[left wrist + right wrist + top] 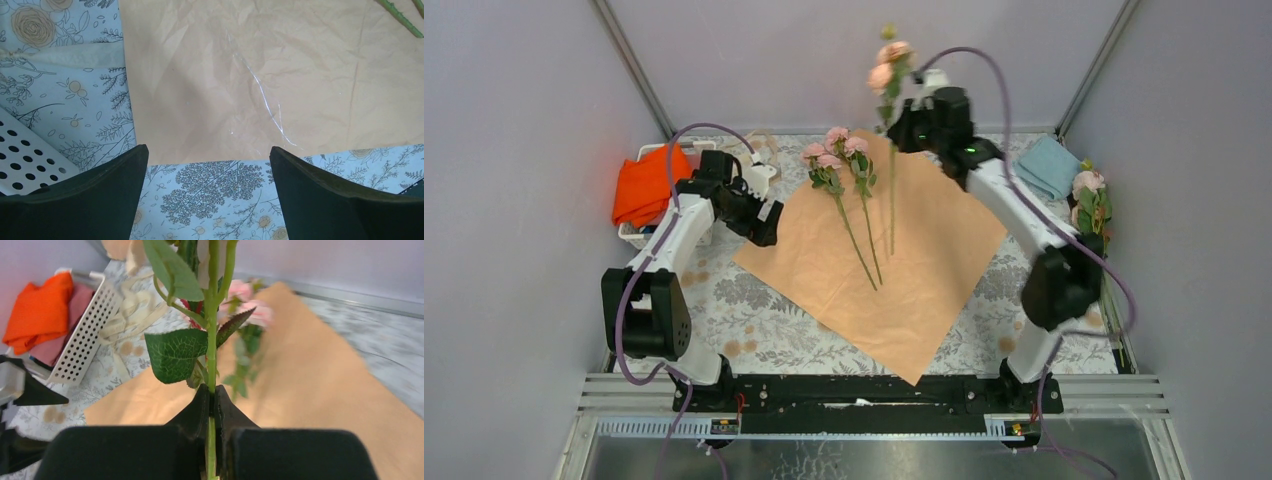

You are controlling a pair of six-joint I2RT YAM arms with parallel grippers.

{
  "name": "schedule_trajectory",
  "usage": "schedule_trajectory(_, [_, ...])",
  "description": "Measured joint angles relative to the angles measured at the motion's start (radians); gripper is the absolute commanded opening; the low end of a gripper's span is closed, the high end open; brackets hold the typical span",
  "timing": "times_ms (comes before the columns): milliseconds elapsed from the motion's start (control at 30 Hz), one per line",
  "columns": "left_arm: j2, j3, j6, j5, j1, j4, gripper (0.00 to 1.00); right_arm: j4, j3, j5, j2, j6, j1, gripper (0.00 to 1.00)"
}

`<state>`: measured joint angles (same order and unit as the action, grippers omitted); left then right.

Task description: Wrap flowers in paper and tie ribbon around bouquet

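The right claw [212, 405] is closed on the stem of one flower [213, 360]. It holds the flower upright in the air, blooms at the top, above the far corner of the paper [924, 260]. The paper lies flat on the tabletop [764, 320], peach face up, with one corner pointing to the arms. Other flowers [844, 165] lie on it, blooms near the far corner and stems pointing to the near side. The left claw [207, 150] is wide and holds nothing; it hangs over the left edge of the paper. The ribbon [75, 55] lies on the tabletop beside that edge, near the white basket [85, 335] with the orange cloth [646, 185].
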<state>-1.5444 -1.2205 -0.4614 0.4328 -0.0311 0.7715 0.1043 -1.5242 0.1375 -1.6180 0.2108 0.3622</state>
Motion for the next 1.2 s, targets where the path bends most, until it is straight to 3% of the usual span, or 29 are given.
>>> schedule_trajectory(133, [0.001,0.016,0.0,-0.013,0.002,0.0,0.99,0.027,-0.296,0.045,-0.418,-0.001,0.108,0.0])
schedule_trajectory(267, [0.001,0.031,0.0,-0.023,0.01,0.0,0.99,0.13,-0.451,0.048,-0.69,0.0,0.158,0.03])
schedule_trajectory(400, [0.001,0.032,0.0,-0.028,0.014,-0.001,0.99,0.205,-0.475,0.046,-0.774,-0.005,0.156,0.44])
schedule_trajectory(467, [0.001,0.032,0.0,-0.03,0.014,-0.001,0.99,0.232,-0.477,0.048,-0.779,-0.02,0.151,0.58])
schedule_trajectory(533, [0.0,0.032,0.0,-0.031,0.014,-0.001,0.99,0.259,-0.499,0.048,-0.779,-0.047,0.147,0.63])
schedule_trajectory(667, [-0.006,0.032,0.0,-0.034,0.014,-0.001,0.99,0.312,-0.52,0.009,-0.742,-0.117,0.134,0.64])
schedule_trajectory(800, [-0.008,0.032,0.0,-0.038,0.014,-0.001,0.99,0.324,-0.355,-0.095,-0.552,-0.15,0.067,0.64])
schedule_trajectory(1000, [-0.015,0.032,0.0,-0.037,0.016,-0.002,0.99,0.254,0.014,-0.408,-0.214,-0.152,-0.322,0.79])
schedule_trajectory(1100, [-0.027,0.032,0.0,-0.037,0.016,-0.003,0.99,0.209,0.15,-0.606,-0.189,-0.172,-0.525,0.81])
schedule_trajectory(1200, [-0.033,0.032,0.0,-0.037,0.018,-0.003,0.99,0.189,0.235,-0.729,-0.22,-0.208,-0.591,0.8])
